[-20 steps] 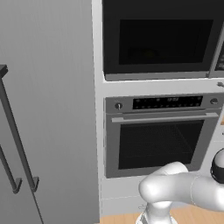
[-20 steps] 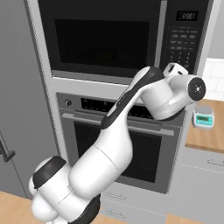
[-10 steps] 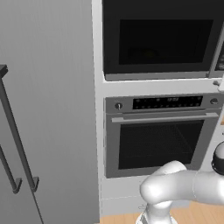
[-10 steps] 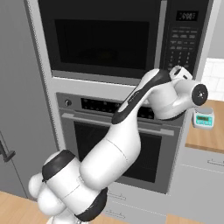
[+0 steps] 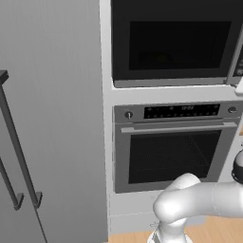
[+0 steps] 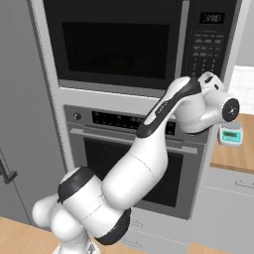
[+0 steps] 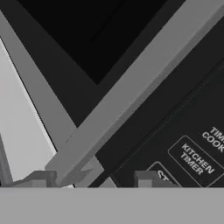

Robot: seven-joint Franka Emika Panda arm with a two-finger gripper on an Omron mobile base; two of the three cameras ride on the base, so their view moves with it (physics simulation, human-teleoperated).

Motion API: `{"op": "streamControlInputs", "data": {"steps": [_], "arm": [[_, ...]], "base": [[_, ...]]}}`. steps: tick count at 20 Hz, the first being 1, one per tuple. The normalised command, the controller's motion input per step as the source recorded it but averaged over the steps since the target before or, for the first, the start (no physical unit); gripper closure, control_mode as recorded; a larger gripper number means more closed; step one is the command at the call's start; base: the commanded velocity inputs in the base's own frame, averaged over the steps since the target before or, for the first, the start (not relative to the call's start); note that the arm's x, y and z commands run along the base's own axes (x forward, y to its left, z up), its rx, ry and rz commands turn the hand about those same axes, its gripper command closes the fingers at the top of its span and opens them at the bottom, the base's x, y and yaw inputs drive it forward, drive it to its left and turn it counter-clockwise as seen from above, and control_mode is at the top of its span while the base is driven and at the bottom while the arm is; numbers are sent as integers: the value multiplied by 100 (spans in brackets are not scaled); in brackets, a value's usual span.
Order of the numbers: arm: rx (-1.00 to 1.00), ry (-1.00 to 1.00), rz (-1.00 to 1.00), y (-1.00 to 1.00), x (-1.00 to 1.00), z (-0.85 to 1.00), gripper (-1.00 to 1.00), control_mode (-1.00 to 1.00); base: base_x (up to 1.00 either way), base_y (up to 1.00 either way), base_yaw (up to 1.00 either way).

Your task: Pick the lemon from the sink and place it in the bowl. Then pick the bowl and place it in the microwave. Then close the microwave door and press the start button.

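Fridge point(image 5: 52, 118): grey, tall bar handle, far left in the left base view.

Microwave door point(image 6: 116, 44): black, dark window, lying flush with the cabinet face; judged closed. A faint yellowish spot behind the window in the left base view may be the lemon, but this cannot be confirmed. Bowl presumably inside; not discernible.

Oven point(image 5: 173, 144): directly below the microwave point(image 5: 175, 40), bar handle, knob and display strip.

Button panel point(image 6: 207, 42): right of the door, lit display at its top. In the hand view the panel point(image 7: 175, 131) is very near, rolled diagonally, with labels "KITCHEN TIMER" and part of "TIME COOK".

Gripper point(image 7: 92, 179): two dark fingertips at the bottom of the hand view, a wide gap between them, nothing held. One tip sits over the door's grey frame edge, the other over a half-hidden button beginning "ST". Judgement: that button is likely start, just ahead of the right tip; a small shift sideways, then a forward push.

Scale point(image 6: 231, 135): small, on the counter point(image 6: 233, 156) at far right.
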Motion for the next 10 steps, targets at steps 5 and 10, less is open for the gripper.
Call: {"op": "streamControlInputs", "data": {"steps": [5, 10], "arm": [[9, -11, -1, -1, 12, -34, -100, -100], [4, -8, 0, 10, -95, -49, -100, -100]], "base": [[0, 0, 0], [0, 0, 0]]}}
